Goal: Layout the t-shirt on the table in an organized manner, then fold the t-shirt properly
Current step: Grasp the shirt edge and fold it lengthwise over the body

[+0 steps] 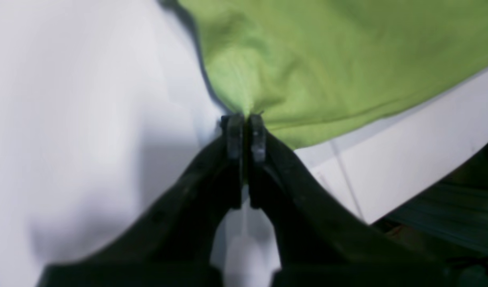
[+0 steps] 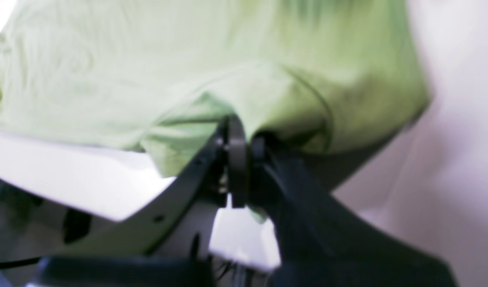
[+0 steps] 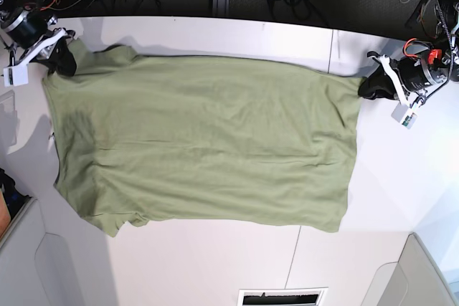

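Left wrist view: left pincer (image 1: pixel 245 135) is sitting fully closed, pinching a bunched edge of the t-shirt (image 1: pixel 327 67); the cloth is fanning out up and to the right from the fingertips, lying on the white tabletop (image 1: pixel 68 119), whose edge is showing at lower right. Right wrist view: right pincer (image 2: pixel 244 153) is also clamped tight, gripping a gathered fold of the t-shirt (image 2: pixel 188 71); the fabric is spreading above and to both sides of the tips, a bit of it is poking out below them, and the white tabletop (image 2: pixel 459 139) is showing at right; picture is blurry, so finer detail is unreadable. Base view: t-shirt (image 3: pixel 208 141) is lying spread mostly flat across the tabletop (image 3: pixel 215 263), long axis running left to right. Left pincer (image 3: pixel 371 85) is gripping the shirt's upper right corner, right pincer (image 3: pixel 64 59) is gripping the upper left corner; the whole body of the shirt is lying below and between the two. Lower left corner is looking slightly rumpled.
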Available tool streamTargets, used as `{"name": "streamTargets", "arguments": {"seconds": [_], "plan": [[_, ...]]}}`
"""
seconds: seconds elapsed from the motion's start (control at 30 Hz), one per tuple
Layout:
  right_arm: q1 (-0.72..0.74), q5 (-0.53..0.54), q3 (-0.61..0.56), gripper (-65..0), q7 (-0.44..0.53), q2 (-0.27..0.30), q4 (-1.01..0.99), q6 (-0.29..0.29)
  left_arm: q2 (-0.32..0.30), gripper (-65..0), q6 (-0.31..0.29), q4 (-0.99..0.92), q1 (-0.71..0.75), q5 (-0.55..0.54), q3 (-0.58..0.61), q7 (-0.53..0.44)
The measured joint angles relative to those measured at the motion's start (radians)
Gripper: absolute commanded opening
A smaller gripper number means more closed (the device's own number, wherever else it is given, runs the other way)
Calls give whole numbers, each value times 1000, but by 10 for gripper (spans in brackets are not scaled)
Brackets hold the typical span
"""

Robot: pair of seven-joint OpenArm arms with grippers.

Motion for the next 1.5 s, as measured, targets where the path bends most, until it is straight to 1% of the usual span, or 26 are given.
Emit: {"name": "streamTargets", "arguments": {"seconds": [0.1,0.2,0.23,0.3,0.47,0.63,0.77,0.87,1.0,1.1,1.2,1.23,1.3,1.33,1.37,1.4,1.43,1.5], "plan": [[32,-5,0,-650,-1,17,-11,0,2,-650,0,15,0,0,0,0],[28,-10,0,-650,-9,17,-18,0,2,-650,0,14,0,2,0,38],[26,-11,0,-650,-9,16,-18,0,2,-650,0,15,0,0,0,33],[26,-12,-1,-650,6,17,-18,0,1,-650,0,14,-1,0,0,-13],[50,-18,-1,-650,18,17,-18,0,5,-650,-1,14,-61,8,0,-20],[137,-42,-2,-650,17,17,-48,0,5,-650,-3,14,-127,9,0,-19],[232,-55,-22,-650,23,21,-149,5,6,-650,-6,-18,-192,8,0,-31],[299,-58,-62,-650,23,30,-244,4,33,-650,-7,-86,-237,20,0,-37],[398,-64,-106,-650,35,29,-338,4,96,-650,-6,-181,-286,50,0,-61],[455,-111,-118,-650,42,29,-393,4,127,-650,-6,-241,-337,99,0,-88],[490,-129,-119,-650,42,29,-436,3,143,-650,-5,-298,-360,105,0,-99],[494,-128,-119,-629,42,29,-443,3,145,-635,-5,-314,-360,107,0,-98],[494,-129,-119,-483,40,29,-446,1,145,-500,-4,-330,-354,111,0,-98],[492,-129,-119,-425,35,30,-445,1,145,-425,-4,-333,-352,112,0,-98],[489,-129,-119,-387,30,31,-445,0,145,-361,-4,-333,-352,106,0,-98],[489,-129,-117,-371,26,31,-445,0,142,-322,-4,-333,-352,78,0,-93],[487,-128,-113,-371,18,30,-445,0,137,-315,-3,-333,-352,30,0,-73],[484,-91,-85,-372,-13,27,-432,0,130,-315,-4,-332,-355,-47,0,-23]]}}
